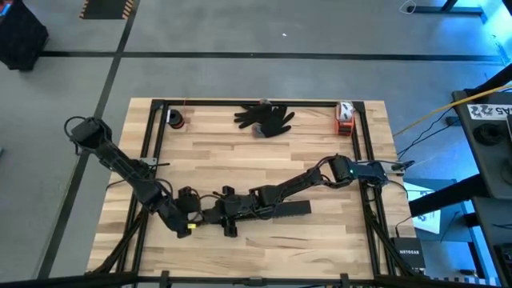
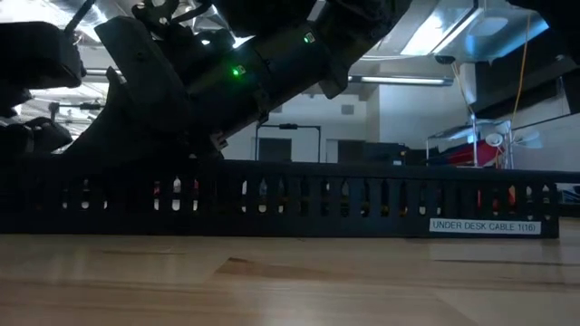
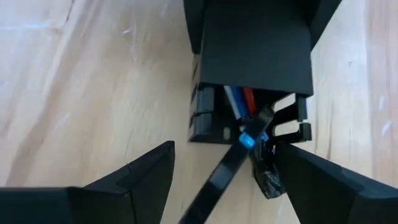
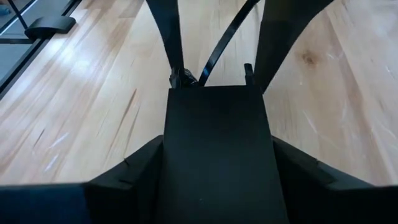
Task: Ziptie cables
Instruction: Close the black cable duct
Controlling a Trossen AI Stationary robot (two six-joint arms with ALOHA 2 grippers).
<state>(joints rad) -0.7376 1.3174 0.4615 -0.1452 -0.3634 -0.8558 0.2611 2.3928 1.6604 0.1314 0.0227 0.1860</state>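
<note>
**Both pincers meeting at the slotted channel**

On the pale wooden tabletop (image 1: 264, 160), the long black slotted plastic channel (image 2: 299, 201) is lying near the front edge, a white label at its right end reading "UNDER DESK CABLE". The right pincer (image 4: 217, 155) is sitting clamped across the channel's lid, one dark finger on either side of it, holding it from above. The left pincer (image 3: 221, 180) is hovering just off the channel's left end with its fingers standing apart, gripping nothing that can be seen.

The cables (image 3: 239, 102), a small bundle of thin blue, red and white wires, are lying inside the channel, showing only at its open left end (the rest is hidden beneath the lid). A thin straight dark strip (image 3: 217, 180) is poking out of that same end, slanting down between the left pincer's open fingers; whether it is touching either finger cannot be told. A small bright blue piece (image 3: 249, 138) is sitting against the strip at the channel mouth.

Along the far edge, well apart from the arms, a pair of black gloves (image 1: 266, 118) is resting beside a small orange-and-white object (image 1: 344, 116) at the far right corner, with a small dark round object (image 1: 176, 119) at the far left.
</note>
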